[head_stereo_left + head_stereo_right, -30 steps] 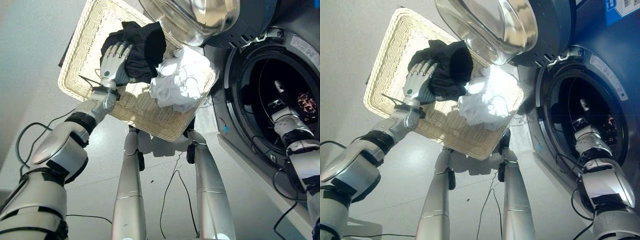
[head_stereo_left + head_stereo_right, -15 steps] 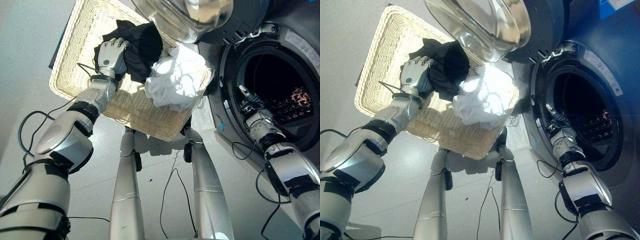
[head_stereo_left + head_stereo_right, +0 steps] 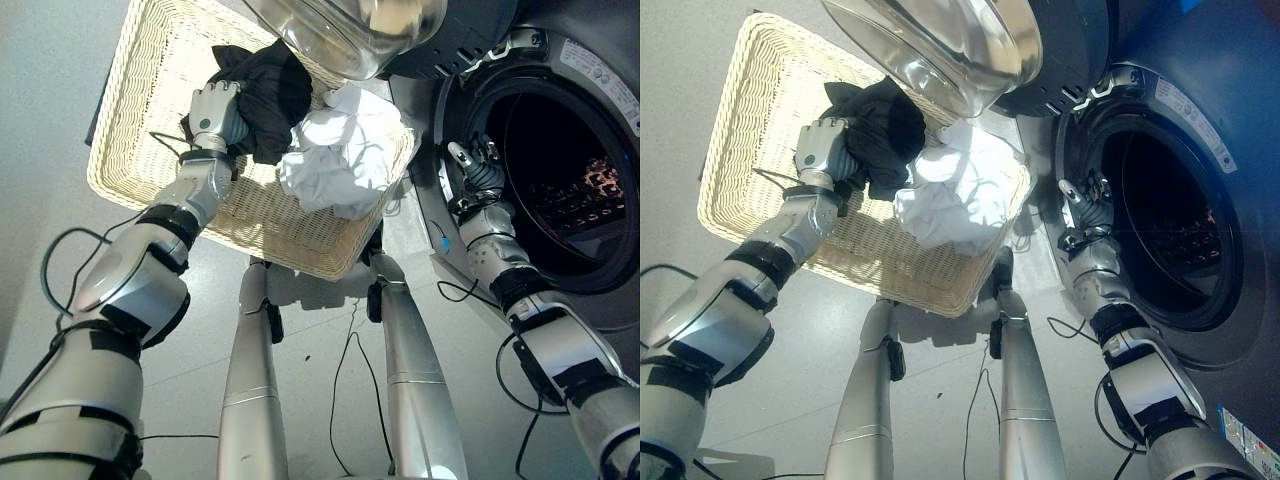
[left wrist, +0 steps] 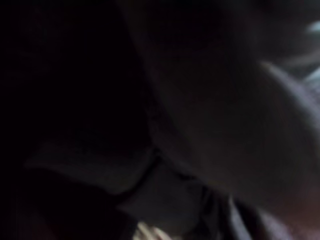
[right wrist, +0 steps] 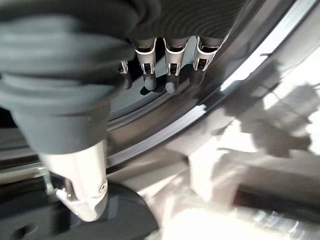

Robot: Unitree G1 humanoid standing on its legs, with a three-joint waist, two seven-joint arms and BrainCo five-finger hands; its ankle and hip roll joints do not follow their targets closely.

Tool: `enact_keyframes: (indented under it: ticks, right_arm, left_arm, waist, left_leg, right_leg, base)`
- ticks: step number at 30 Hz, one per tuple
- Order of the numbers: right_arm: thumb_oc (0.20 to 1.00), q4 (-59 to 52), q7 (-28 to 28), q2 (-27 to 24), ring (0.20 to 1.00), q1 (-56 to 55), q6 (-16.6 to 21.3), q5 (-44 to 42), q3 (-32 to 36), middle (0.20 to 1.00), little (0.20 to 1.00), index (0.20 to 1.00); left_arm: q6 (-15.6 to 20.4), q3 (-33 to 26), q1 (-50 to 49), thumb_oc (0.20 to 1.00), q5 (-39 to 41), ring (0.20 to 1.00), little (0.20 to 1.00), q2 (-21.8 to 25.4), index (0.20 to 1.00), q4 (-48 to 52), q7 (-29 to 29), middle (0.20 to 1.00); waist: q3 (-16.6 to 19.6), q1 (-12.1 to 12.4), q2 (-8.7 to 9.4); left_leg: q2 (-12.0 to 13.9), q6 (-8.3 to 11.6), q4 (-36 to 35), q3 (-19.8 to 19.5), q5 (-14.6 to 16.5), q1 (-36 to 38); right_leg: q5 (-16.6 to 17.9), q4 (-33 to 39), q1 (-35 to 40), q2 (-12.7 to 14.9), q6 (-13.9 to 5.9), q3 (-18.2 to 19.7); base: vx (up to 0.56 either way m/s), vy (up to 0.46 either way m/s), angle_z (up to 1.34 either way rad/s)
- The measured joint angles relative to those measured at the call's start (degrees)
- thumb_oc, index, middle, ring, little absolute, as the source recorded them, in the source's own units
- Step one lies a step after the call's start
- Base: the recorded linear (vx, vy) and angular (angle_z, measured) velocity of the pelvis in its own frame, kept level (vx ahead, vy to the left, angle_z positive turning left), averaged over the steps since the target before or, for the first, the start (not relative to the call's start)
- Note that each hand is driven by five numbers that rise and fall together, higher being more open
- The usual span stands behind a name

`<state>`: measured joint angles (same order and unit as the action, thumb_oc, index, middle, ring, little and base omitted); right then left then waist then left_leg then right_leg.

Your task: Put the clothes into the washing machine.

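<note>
A black garment [image 3: 268, 82] and a crumpled white garment [image 3: 345, 150] lie in a cream wicker basket [image 3: 135, 140] to the left of the washing machine. My left hand [image 3: 213, 112] rests on the black garment with its fingers curled into the cloth; dark cloth [image 4: 100, 100] sits close up in the left wrist view. My right hand [image 3: 474, 168] hangs at the left rim of the round drum opening [image 3: 575, 160], outside the drum, fingers [image 5: 169, 75] relaxed and holding nothing. Something patterned [image 3: 592, 190] lies inside the dark drum.
The machine's glass door [image 3: 345, 28] stands swung open above the basket's far right corner, over the two garments. The basket sits on a pale grey floor [image 3: 40, 150], which stretches away to its left.
My left hand's fingers have curled shut into the black garment. My right hand has drawn back out of the drum to its left rim. The camera has shifted.
</note>
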<state>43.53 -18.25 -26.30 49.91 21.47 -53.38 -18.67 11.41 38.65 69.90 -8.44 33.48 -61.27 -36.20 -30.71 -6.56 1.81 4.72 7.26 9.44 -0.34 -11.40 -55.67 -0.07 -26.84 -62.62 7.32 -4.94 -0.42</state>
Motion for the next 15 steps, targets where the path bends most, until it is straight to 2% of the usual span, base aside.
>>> enact_keyframes:
  ticks: [2, 5, 11, 15]
  right_arm:
    - [1.000, -2.4, -1.4, 0.6, 1.000, -1.2, 0.7, 1.4, 0.0, 1.000, 1.000, 1.000]
    - [1.000, -13.8, -3.3, 2.1, 1.000, -7.8, 0.7, 5.9, 1.6, 1.000, 1.000, 1.000]
    - [1.000, -21.3, -2.3, 4.2, 1.000, -13.6, -0.6, 10.0, 2.7, 1.000, 1.000, 1.000]
    - [1.000, -27.0, 0.3, 5.7, 1.000, -16.7, -2.4, 12.6, 3.2, 1.000, 1.000, 1.000]
  left_arm:
    - [2.7, -2.7, -2.7, 0.200, 3.7, 0.200, 0.200, -0.2, 0.200, 2.2, 0.0, 0.200]
    - [9.6, -12.3, -12.8, 0.200, 10.4, 0.200, 0.200, -2.7, 0.200, 13.4, 0.6, 0.200]
    - [19.5, -15.2, -22.8, 0.200, 14.0, 0.200, 0.200, -7.9, 0.200, 22.5, 3.8, 0.200]
    - [23.2, -17.0, -27.6, 0.200, 14.4, 0.200, 0.200, -9.5, 0.200, 30.4, 8.4, 0.200]
  waist:
    - [0.0, 0.1, 0.00]
    - [0.0, 1.3, -0.02]
    - [0.0, 3.0, -0.03]
    - [0.0, 3.1, -0.04]
  left_leg:
    - [0.0, 0.00, -0.1, 0.0, 0.0, 0.0]
    - [-0.1, 0.01, -0.4, 0.0, 0.0, 0.0]
    - [-0.1, 0.23, -0.8, -0.4, 0.1, 0.0]
    - [-0.2, 0.30, -0.9, -0.6, 0.1, 0.0]
  right_leg:
    - [0.0, -0.1, -0.1, 0.0, 0.00, 0.0]
    - [-0.3, -0.5, -0.4, 0.1, 0.05, 0.0]
    - [-1.4, -2.1, -1.1, 0.1, 0.02, 0.0]
    - [-2.1, -3.1, -1.5, 0.2, 0.17, 0.0]
  base:
    - [0.00, 0.000, 0.00]
    - [-0.02, -0.048, 0.02]
    - [-0.01, -0.029, 0.03]
    - [0.00, -0.014, 0.03]
